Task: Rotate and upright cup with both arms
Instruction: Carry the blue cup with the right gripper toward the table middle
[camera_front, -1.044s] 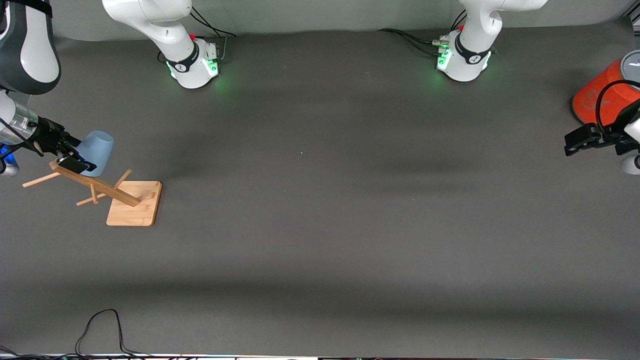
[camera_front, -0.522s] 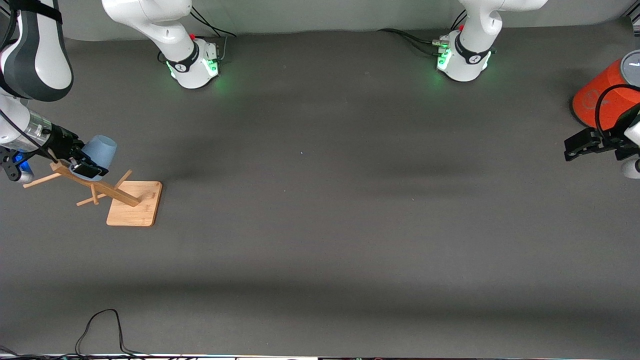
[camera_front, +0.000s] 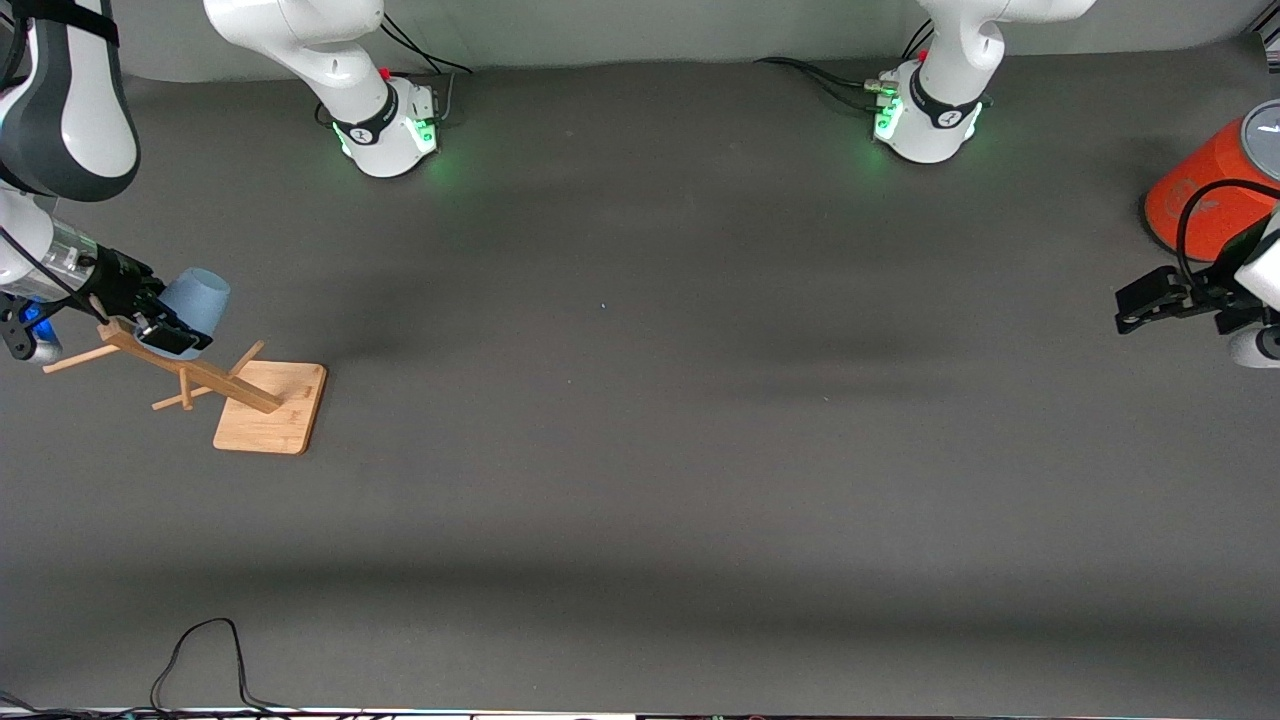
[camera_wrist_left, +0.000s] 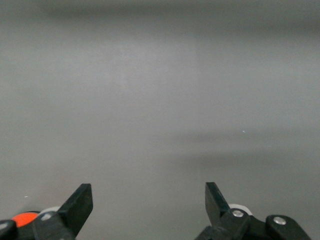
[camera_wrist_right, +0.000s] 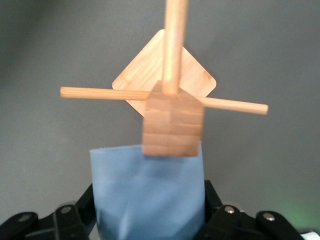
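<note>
The wide dark surface (camera_front: 640, 450) lies bare between the arms, with the orange canister (camera_front: 1205, 195) at the left arm's end and the wooden peg rack (camera_front: 225, 385) at the right arm's end. The right gripper (camera_front: 160, 315) has its jaws closed on the light-blue cup (camera_front: 198, 297), held over the rack's top, so the step in hand looks like lifting it off the rack. Next it likely needs carrying toward the bare middle to meet the left gripper (camera_front: 1135, 305), which waits with jaws spread and nothing between them just beside the canister.

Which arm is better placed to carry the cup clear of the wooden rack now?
Right. The right gripper is shut on the cup at the top of the wooden rack. The left gripper hangs open beside the orange canister.
</note>
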